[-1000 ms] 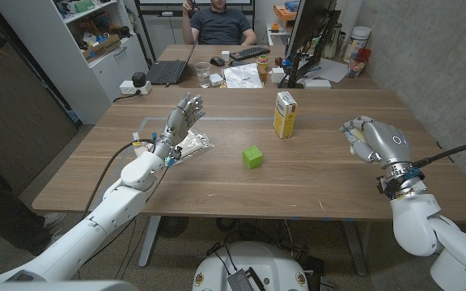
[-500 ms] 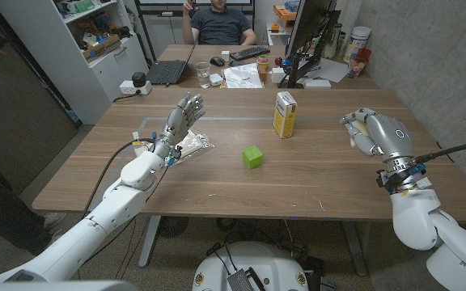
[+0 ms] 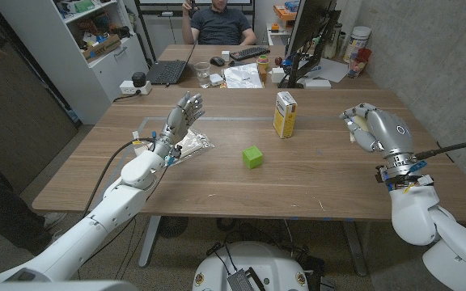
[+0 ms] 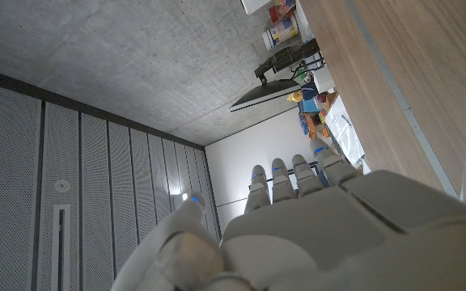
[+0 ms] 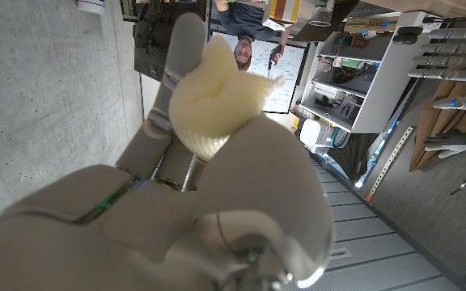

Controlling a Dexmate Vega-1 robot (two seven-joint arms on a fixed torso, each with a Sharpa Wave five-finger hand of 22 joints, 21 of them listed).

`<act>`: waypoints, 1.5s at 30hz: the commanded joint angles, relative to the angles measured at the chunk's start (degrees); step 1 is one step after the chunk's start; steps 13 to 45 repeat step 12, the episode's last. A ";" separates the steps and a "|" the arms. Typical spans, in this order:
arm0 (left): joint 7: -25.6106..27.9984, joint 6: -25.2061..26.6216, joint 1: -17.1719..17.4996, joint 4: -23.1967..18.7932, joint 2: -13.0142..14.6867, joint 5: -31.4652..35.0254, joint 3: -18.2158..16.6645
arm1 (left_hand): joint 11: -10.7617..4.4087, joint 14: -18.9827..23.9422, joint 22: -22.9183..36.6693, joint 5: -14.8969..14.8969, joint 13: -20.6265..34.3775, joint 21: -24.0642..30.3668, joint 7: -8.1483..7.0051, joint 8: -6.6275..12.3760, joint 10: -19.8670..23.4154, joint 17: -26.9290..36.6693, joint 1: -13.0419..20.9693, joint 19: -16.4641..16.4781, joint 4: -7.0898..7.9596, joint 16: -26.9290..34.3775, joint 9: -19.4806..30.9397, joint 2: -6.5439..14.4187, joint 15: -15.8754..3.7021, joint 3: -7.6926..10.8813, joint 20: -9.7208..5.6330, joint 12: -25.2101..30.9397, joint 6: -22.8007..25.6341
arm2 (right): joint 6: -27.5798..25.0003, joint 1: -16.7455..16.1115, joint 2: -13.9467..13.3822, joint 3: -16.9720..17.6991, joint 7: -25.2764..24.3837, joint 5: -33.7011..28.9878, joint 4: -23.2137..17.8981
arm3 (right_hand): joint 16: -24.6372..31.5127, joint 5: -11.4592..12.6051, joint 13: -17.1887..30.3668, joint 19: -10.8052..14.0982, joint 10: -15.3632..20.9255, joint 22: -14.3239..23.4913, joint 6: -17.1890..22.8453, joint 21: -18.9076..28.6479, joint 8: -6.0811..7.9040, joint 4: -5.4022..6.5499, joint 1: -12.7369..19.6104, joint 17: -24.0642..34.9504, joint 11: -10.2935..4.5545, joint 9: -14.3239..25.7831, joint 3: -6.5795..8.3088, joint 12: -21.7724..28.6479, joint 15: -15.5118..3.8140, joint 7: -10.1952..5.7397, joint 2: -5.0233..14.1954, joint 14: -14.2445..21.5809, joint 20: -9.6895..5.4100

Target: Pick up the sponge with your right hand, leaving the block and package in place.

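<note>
The robot's arms were glossy white shells. Each silver-grey hand, left hand (image 3: 179,121) and right hand (image 3: 376,128), joined a blue-ringed wrist trailing black cables.

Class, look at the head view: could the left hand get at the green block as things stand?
Probably yes. The left hand is raised, fingers apart, holding nothing, and the green block sits in the open on bare table. The silver package lies beside the hand, not between them.

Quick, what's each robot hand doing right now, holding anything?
Left hand: open, fingers spread, holding nothing.
Right hand: closed around the pale yellow sponge, lifted off the table.
</note>
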 commanded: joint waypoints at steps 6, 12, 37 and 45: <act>-0.17 -0.17 -0.72 1.15 -0.65 -0.14 0.26 | 0.35 -0.41 0.25 0.19 0.12 -0.02 -0.03 0.24 -0.39 0.14 -0.06 -0.13 0.17 0.23 0.17 1.58 -0.10 -0.26 0.27 0.26 0.37 | 4.41 2.08 2.46 0.71 0.61 -0.93 2.39 | -0.33 -0.39 0.00 -1.28 -0.30 -0.21 -0.47 0.89 0.19 0.62 1.55 0.53 -0.10 0.27 0.13 0.09 -10.89 -0.20 0.95 8.23 -2.76; -0.25 -0.24 -0.99 1.50 -0.95 -0.19 0.41 | 0.34 -0.43 0.25 0.19 0.12 -0.03 -0.02 0.22 -0.34 0.14 -0.06 -0.13 0.17 0.22 0.17 1.60 -0.08 -0.27 0.28 0.28 0.32 | 6.47 2.38 2.55 1.14 0.38 -0.43 3.39 | -0.51 -0.50 0.04 -1.45 -0.32 -0.39 -0.57 1.16 0.07 0.78 1.54 0.82 -0.19 0.29 0.17 0.11 -10.87 -0.25 0.96 8.30 -2.77; -0.25 -0.24 -0.99 1.50 -0.95 -0.19 0.41 | 0.34 -0.43 0.25 0.19 0.12 -0.03 -0.02 0.22 -0.34 0.14 -0.06 -0.13 0.17 0.22 0.17 1.60 -0.08 -0.27 0.28 0.28 0.32 | 6.47 2.38 2.55 1.14 0.38 -0.43 3.39 | -0.51 -0.50 0.04 -1.45 -0.32 -0.39 -0.57 1.16 0.07 0.78 1.54 0.82 -0.19 0.29 0.17 0.11 -10.87 -0.25 0.96 8.30 -2.77; -0.25 -0.24 -0.99 1.50 -0.95 -0.19 0.41 | 0.34 -0.43 0.25 0.19 0.12 -0.03 -0.02 0.22 -0.34 0.14 -0.06 -0.13 0.17 0.22 0.17 1.60 -0.08 -0.27 0.28 0.28 0.32 | 6.47 2.38 2.55 1.14 0.38 -0.43 3.39 | -0.51 -0.50 0.04 -1.45 -0.32 -0.39 -0.57 1.16 0.07 0.78 1.54 0.82 -0.19 0.29 0.17 0.11 -10.87 -0.25 0.96 8.30 -2.77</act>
